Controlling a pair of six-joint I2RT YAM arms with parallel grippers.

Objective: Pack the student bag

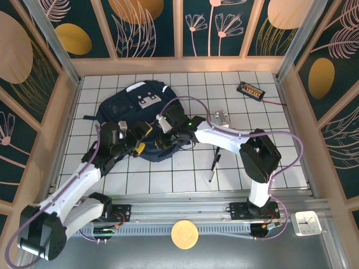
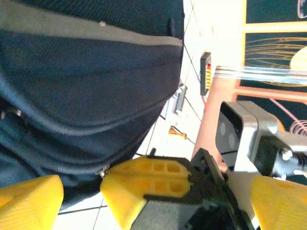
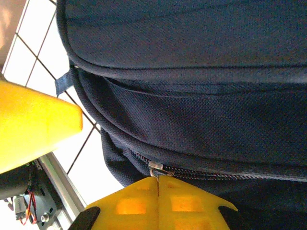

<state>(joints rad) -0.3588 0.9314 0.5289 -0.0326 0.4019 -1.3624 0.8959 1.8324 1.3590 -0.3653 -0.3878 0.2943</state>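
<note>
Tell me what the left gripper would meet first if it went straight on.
Probably the right gripper: its yellow fingers sit right ahead, between the open fingers of the left gripper. The bag lies just behind, though depth is unclear.

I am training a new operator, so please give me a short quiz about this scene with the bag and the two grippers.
1. True or false: the right gripper is shut on the zip pull of the bag.
2. Which thing lies on the table to the right of the bag? A) pen B) cup C) book
3. Fill in: the left gripper is ____ (open or shut).
Key: 1 true; 2 A; 3 open.
</note>
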